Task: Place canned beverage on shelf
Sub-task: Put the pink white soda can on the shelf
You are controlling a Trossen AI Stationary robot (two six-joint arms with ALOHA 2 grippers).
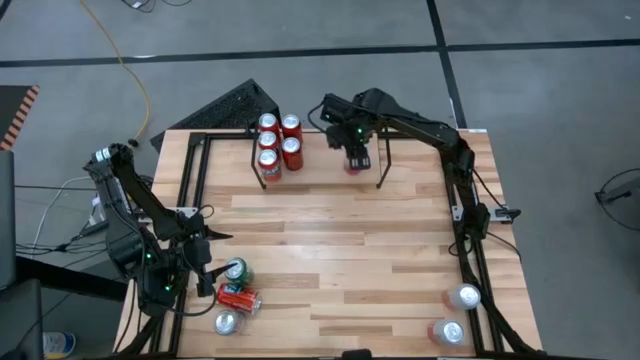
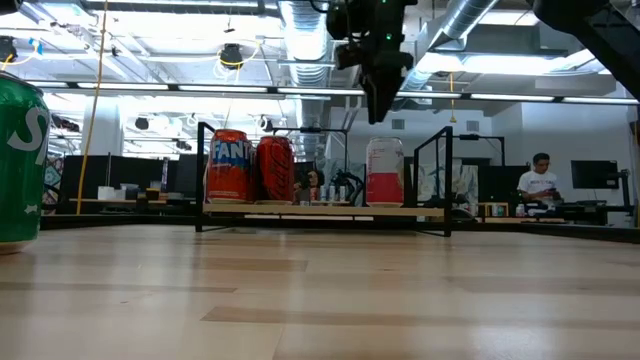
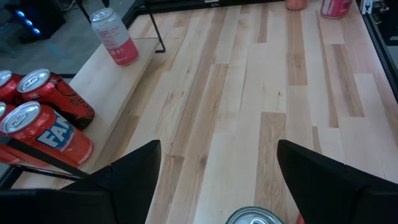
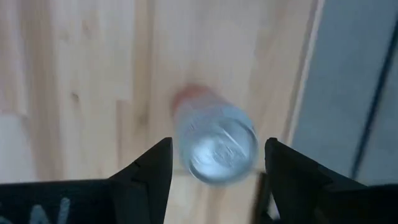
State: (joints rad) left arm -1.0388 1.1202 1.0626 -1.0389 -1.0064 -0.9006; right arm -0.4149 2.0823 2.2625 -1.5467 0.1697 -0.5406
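Can point(image 2: 384, 172) on shelf point(image 2: 325, 210), right tool point(image 2: 378, 95) above.

This is a robotics lab set inside a big open-plan office — exposed silver ducts point(image 2: 470, 20) and strip lights run along the bare ceiling, rows of desks with monitors point(image 2: 592, 175) stretch behind, and a person point(image 2: 538, 183) sits at one. Grey concrete floor, a yellow cable point(image 1: 128, 62) trailing across it, and a wooden test table point(image 1: 340, 240) edged with black rails — a working bench
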